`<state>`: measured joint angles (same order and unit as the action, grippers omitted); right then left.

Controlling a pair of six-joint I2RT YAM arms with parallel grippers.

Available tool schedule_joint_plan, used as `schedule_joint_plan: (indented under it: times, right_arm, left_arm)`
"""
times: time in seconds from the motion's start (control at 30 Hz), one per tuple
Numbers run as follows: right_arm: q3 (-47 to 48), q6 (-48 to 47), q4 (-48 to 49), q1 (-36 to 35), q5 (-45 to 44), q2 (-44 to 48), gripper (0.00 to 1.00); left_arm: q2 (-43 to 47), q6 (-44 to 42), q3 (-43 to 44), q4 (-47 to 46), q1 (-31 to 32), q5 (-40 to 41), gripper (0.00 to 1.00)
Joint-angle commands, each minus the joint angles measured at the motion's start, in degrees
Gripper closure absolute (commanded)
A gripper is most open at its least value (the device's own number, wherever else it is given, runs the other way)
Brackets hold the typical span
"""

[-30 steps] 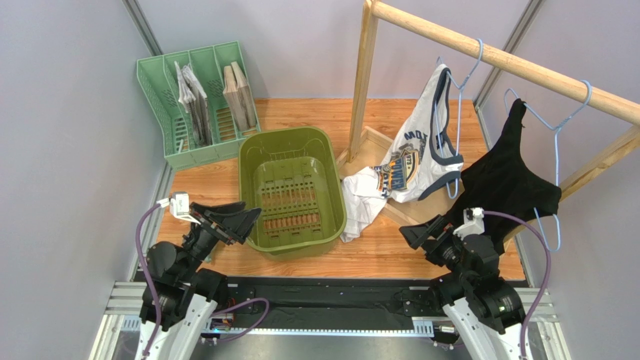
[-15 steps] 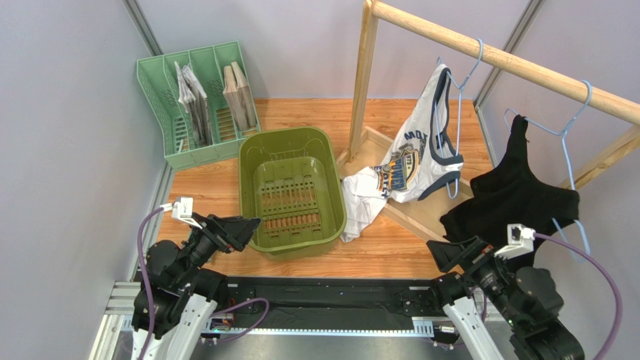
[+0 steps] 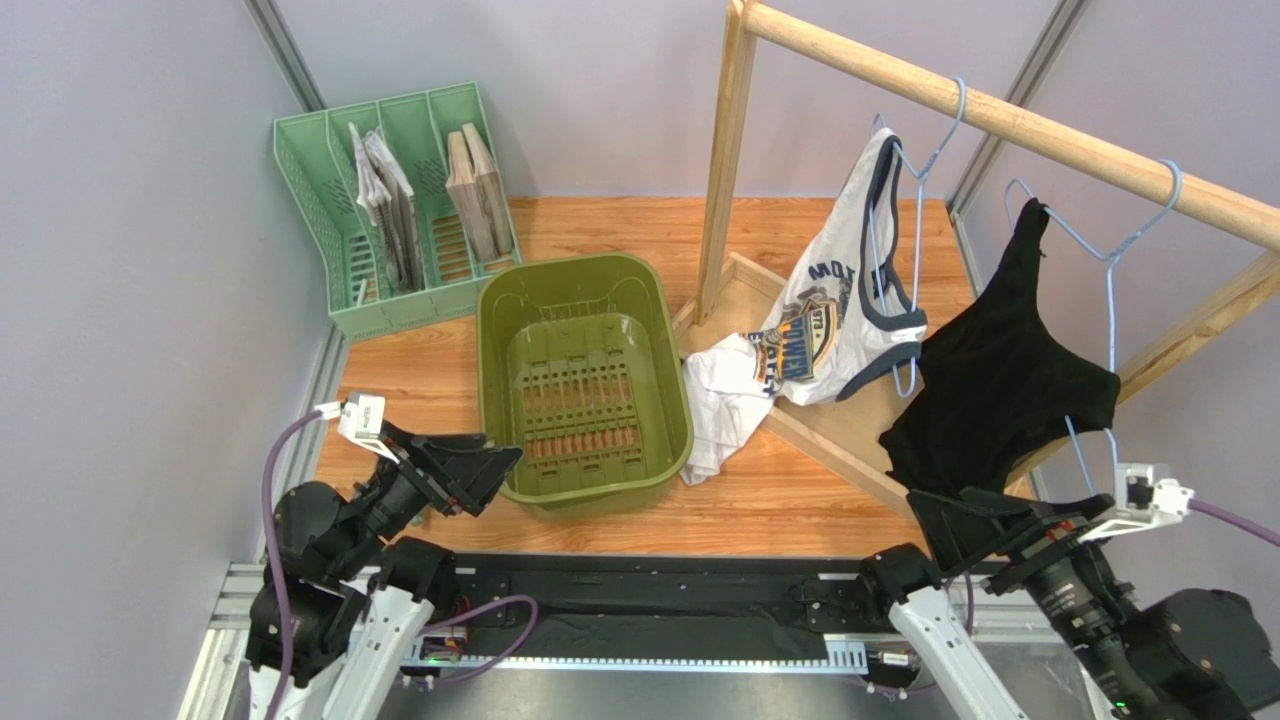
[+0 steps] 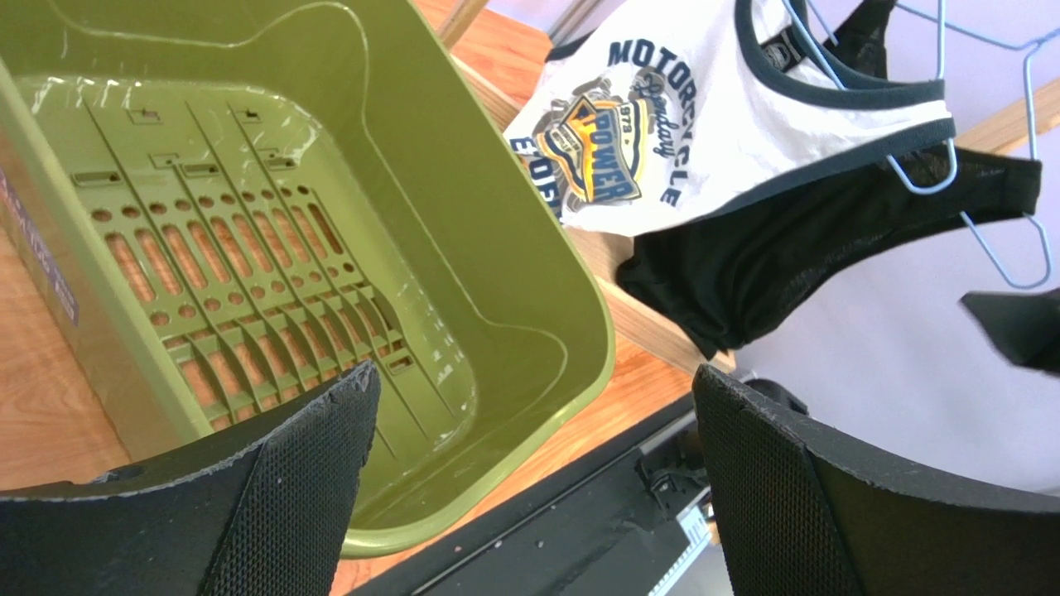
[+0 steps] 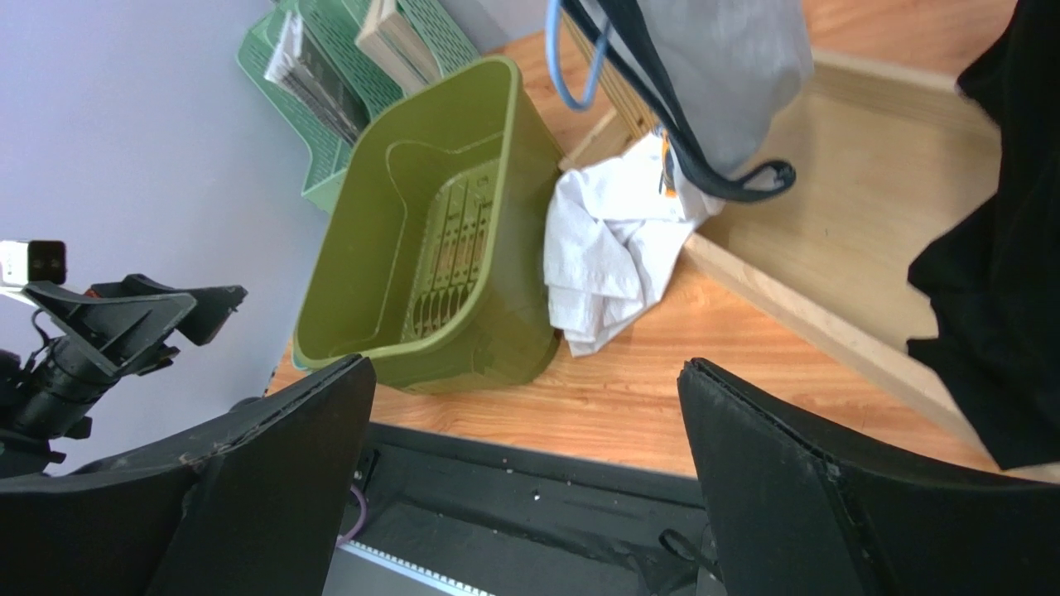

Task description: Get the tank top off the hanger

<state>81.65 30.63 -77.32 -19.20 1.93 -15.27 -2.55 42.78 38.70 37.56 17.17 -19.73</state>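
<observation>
A black tank top (image 3: 999,375) hangs on a light-blue wire hanger (image 3: 1113,285) at the right end of the wooden rail (image 3: 977,105). It also shows in the left wrist view (image 4: 796,248) and the right wrist view (image 5: 995,286). To its left, a white printed tank top (image 3: 842,300) hangs on a second blue hanger (image 3: 920,165). My right gripper (image 3: 962,518) is open and empty, low at the near right, just below the black top's hem. My left gripper (image 3: 493,462) is open and empty by the near left corner of the green bin (image 3: 661,375).
White cloth (image 3: 721,405) lies crumpled on the table between the bin and the rack's wooden base (image 3: 842,450). A pale green file rack (image 3: 398,210) with papers stands at the back left. Grey walls close in on both sides.
The right arm has pulled back from the black tank top toward the near right corner. The black top swung and hangs again as before. The left arm drew back slightly.
</observation>
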Motion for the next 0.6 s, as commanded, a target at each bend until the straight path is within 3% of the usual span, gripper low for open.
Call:
schedule_joint_plan:
  times: [0.0,0.33,0.57]
  right_arm:
    - [7.02,-4.70,-2.49,-0.05,-1.32,-5.11,0.00]
    - [18.01,-5.58,4.63,0.04,3.69,-14.87,0.00]
    - [26.54,-12.08,6.30,-0.05,-5.52,-30.07,0.00]
  left_arm:
    - [-4.04,-4.46,3.22,0.58,-0.03,-3.03,0.01]
    - [-7.38,-9.03,5.60,0.67,-0.12,-5.15,0.02]
    - [-10.37,-10.44,8.14,0.06,-0.12,-8.83,0.02]
